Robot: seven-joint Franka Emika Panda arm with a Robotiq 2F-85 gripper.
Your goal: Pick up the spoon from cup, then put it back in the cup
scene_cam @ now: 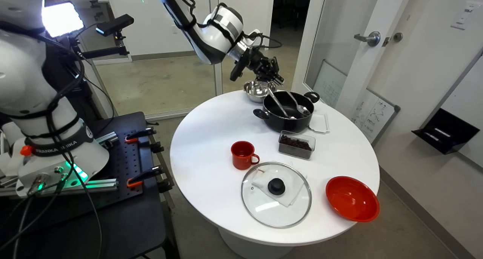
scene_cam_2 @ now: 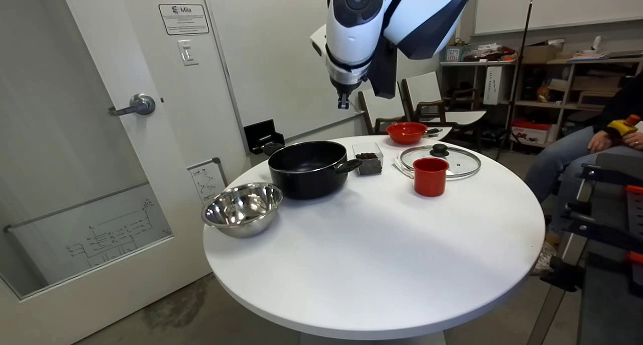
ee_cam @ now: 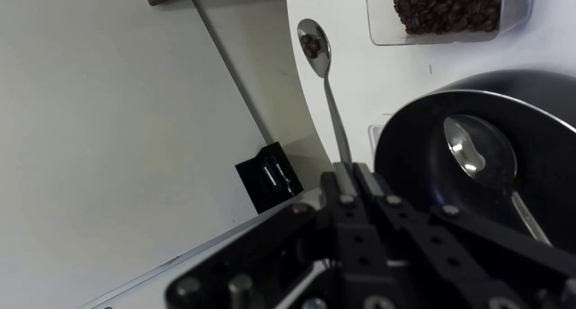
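Note:
The spoon [ee_cam: 332,100] is thin and grey, with a few dark beans in its bowl. My gripper [ee_cam: 355,167] is shut on its handle end in the wrist view, and the spoon's bowl points away from the fingers. In an exterior view the gripper [scene_cam: 280,80] is high above the metal bowl and pot, and the held spoon [scene_cam: 303,109] seems to show against the pot's inside. In an exterior view the gripper [scene_cam_2: 343,104] is well above the table. The cup, a red mug [scene_cam: 242,155] [scene_cam_2: 430,178], stands upright, apart from the gripper. The wrist view does not show it.
A black pot [scene_cam: 287,121] [scene_cam_2: 306,182] [ee_cam: 409,165] holds a larger spoon [ee_cam: 481,154]. A steel bowl [scene_cam_2: 241,219] stands beside it. A clear box of beans [scene_cam: 296,145], a glass lid [scene_cam: 276,213] and a red bowl [scene_cam: 353,198] are also on the round table [scene_cam: 203,138].

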